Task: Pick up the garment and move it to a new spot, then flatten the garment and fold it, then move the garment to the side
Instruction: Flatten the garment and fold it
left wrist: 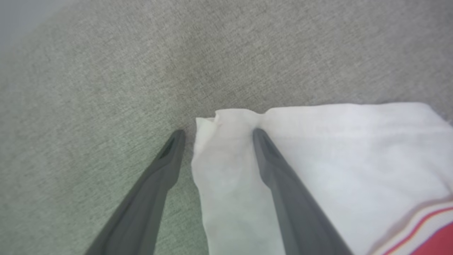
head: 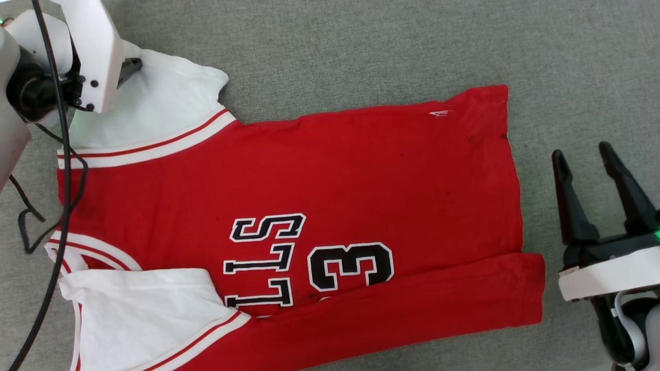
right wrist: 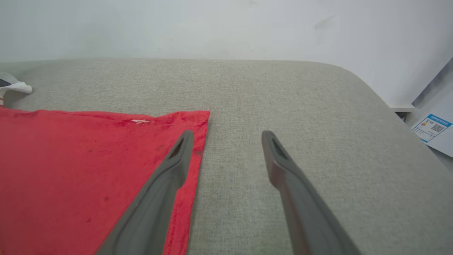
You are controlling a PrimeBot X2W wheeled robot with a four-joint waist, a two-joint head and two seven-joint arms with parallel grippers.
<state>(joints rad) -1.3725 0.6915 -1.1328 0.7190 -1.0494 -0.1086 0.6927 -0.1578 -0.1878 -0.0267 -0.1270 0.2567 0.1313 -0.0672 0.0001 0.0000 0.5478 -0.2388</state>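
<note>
The garment (head: pixel 335 170), a red jersey with black white-outlined letters and a "3", lies spread on the grey cloth surface (head: pixel 361 46), collar to the left and hem to the right. Its near long edge is folded up over the front. The left arm's white wrist housing (head: pixel 93 51) hangs over the far white sleeve (head: pixel 154 108). In the left wrist view my left gripper (left wrist: pixel 216 132) is open and straddles that sleeve's corner (left wrist: pixel 226 166), one finger on the sleeve, the other over bare surface. My right gripper (head: pixel 581 152) stands open just right of the hem; its left finger (right wrist: pixel 177 159) overlaps the red hem edge (right wrist: pixel 88 159).
A black cable (head: pixel 62 154) hangs from the left arm across the garment's collar end. In the right wrist view the surface ends at a pale wall (right wrist: pixel 212 28), with a rounded corner at the right and a sheet with a blue label (right wrist: pixel 433 129) beyond it.
</note>
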